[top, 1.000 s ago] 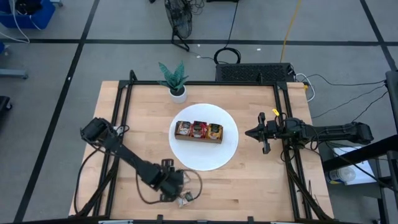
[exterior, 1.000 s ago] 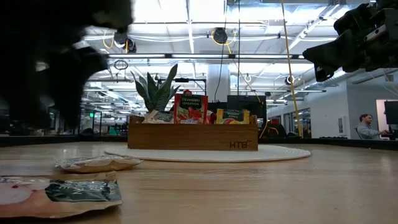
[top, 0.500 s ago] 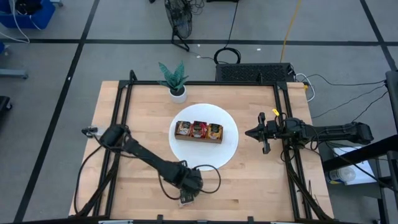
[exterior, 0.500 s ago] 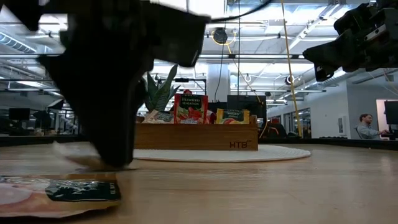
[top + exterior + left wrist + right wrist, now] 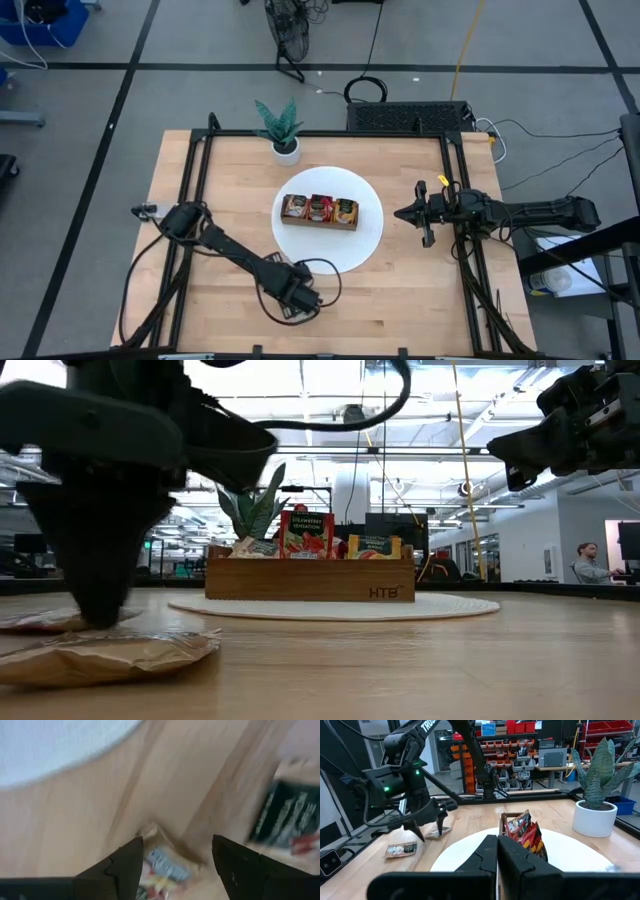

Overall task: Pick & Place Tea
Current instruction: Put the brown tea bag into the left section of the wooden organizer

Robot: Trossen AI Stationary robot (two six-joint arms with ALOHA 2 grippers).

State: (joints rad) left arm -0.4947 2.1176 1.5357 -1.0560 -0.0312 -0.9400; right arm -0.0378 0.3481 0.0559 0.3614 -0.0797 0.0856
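Observation:
My left gripper [image 5: 297,301] is open near the table's near edge, fingers pointing down. One finger stands on each side of a crumpled tea sachet [image 5: 162,864] lying flat on the wood. A second sachet with a dark green label [image 5: 289,817] lies beside it, also seen from the right wrist [image 5: 400,850]. More sachets stand upright in the brown wooden tray [image 5: 320,211] on the white round plate [image 5: 366,245]. My right gripper [image 5: 404,213] is shut and hovers right of the plate. My left gripper [image 5: 177,840] comes at the sachet from above, pointing down, with its open fingers either side of it. The sachet lies flat on the table. Whether the fingertips touch it, I cannot tell.
A potted plant [image 5: 282,130] stands at the far edge, behind the plate. Black frame rails [image 5: 196,180] run along the table's left and right sides. The left arm's cable loops over the wood by the gripper. A person [image 5: 590,565] sits far off in the room.
My left gripper has moved only a little over the sachets. In the low view it now stands with its tips at the table. The nearest sachet there shows a plain tan face where a printed face showed before.

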